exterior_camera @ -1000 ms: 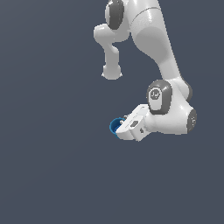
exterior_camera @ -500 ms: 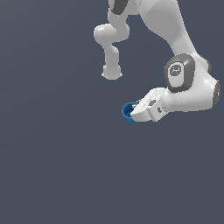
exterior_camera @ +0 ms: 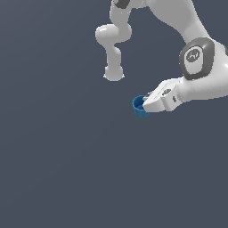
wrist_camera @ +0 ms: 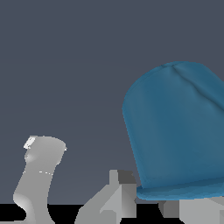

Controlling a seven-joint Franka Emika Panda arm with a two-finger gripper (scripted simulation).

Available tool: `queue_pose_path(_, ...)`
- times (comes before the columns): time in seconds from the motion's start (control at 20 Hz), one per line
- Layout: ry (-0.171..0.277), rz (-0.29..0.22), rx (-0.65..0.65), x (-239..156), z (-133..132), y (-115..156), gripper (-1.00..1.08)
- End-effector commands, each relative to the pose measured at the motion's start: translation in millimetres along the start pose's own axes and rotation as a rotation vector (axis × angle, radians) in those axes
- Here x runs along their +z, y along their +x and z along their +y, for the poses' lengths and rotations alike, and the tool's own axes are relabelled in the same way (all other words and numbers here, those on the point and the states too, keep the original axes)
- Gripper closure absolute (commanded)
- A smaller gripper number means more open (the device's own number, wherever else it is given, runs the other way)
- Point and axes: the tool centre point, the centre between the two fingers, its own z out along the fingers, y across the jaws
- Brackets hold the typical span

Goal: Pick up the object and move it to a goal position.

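While my jaws (exterior_camera: 146, 105) stay clamped on the blue cup (exterior_camera: 140, 107), I see it carried at their tip, toward the exterior view's left of the white arm (exterior_camera: 200, 71). Up close the cup (wrist_camera: 179, 131) reads as a smooth, bright blue round body with a flared rim.

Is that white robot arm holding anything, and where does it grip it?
Yes: the small bright blue round cup sits in the gripper, held at its rim end; the exact contact of the fingers is partly hidden.
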Motion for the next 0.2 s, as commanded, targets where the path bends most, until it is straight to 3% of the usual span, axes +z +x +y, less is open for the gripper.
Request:
queue_pose_path(0.0,0.001,0.001,0.002,-2.1,-1.2,-1.3,1.08)
queue_pose_path(0.15,0.002,0.001,0.003,-1.3,0.7,-0.2,1.08)
